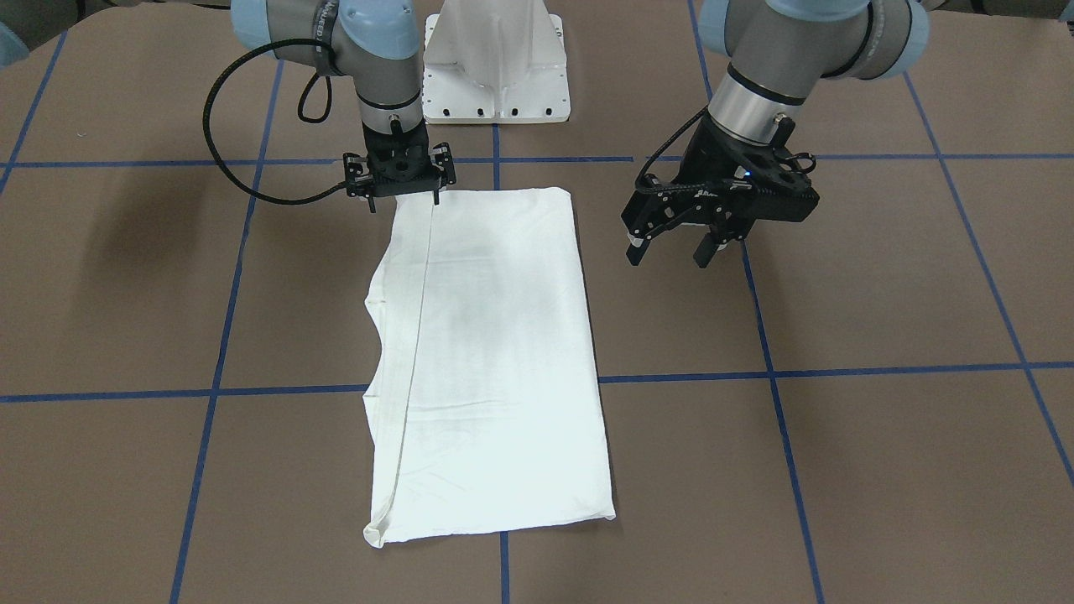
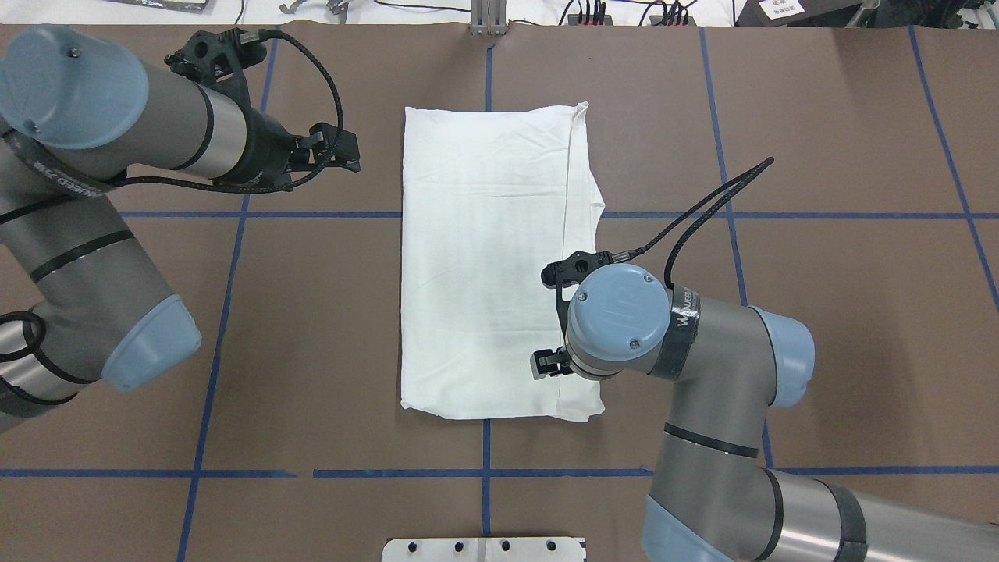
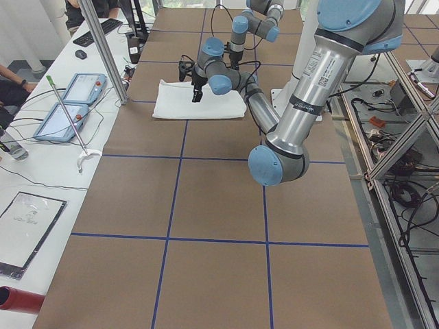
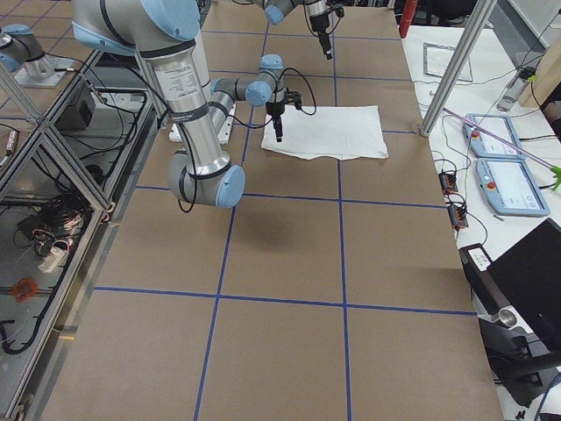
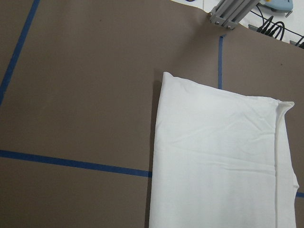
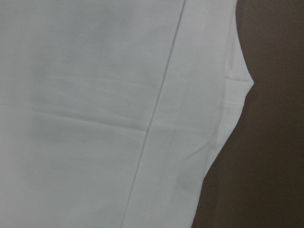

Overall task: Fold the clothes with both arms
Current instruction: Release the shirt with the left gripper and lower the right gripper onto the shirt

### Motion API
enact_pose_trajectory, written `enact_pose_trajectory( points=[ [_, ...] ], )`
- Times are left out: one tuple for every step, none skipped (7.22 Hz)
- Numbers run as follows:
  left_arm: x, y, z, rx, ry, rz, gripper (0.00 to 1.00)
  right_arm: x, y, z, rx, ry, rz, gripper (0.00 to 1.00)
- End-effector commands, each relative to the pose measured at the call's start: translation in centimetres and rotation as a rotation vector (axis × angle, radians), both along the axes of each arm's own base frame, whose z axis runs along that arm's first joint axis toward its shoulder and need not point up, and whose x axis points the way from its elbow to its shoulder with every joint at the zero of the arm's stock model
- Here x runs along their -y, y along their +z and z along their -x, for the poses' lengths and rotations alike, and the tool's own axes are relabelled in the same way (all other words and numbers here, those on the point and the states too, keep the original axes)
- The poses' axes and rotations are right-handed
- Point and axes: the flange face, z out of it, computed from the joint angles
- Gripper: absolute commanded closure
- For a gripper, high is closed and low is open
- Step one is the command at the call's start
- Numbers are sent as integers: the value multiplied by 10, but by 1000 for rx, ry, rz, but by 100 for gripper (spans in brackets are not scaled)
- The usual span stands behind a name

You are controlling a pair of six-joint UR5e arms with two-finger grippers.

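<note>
While the T-shirt (image 1: 495, 352) lay flat on the table (image 1: 881, 470), it sat folded into one long white rectangle, long axis running away from the robot, straddling the centre blue tape line (image 1: 504, 562). A narrow flap (image 1: 401, 352) was folded over along the robot's right side, straight crease down the length, outer edge wavy with a small notch. No print, collar or sleeve was showing. The right gripper (image 1: 403, 203) hung fingers-down at the shirt's robot-side end, right at the flap corner: one fingertip over the crease, the other off the cloth over bare table. Jaws were spread wide, nothing between them; couldn't tell whether the tips touched the fabric. The right wrist view was filled with white cloth, crease and notched edge, no fingers visible. The left gripper (image 1: 669, 253) sat off the shirt's opposite long edge, clear of the cloth, above bare table, tilted, jaws apart and empty. In the overhead view it was beside the far part of that edge, not over the shirt. The left wrist view showed the shirt's far end and table beyond it. The white pedestal base (image 1: 495, 67) stood behind the shirt's robot-side end, on the same centre line.
</note>
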Motion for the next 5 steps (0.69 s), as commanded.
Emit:
enact_pose_trajectory(
  points=[
    [-1, 4, -5, 4, 7, 6, 0, -12, 3, 24, -25, -27, -24, 0],
    [-1, 3, -5, 4, 7, 7, 0, -15, 4, 36, -41, -30, -33, 0],
    [0, 5, -7, 0, 7, 8, 0, -15, 7, 40, -51, -30, -34, 0],
    [-2, 10, -17, 7, 17, 18, 0, -16, 10, 41, -57, -33, -33, 0],
    [-4, 11, -21, 10, 22, 20, 0, -16, 17, 40, -68, -34, -29, 0]
  ],
)
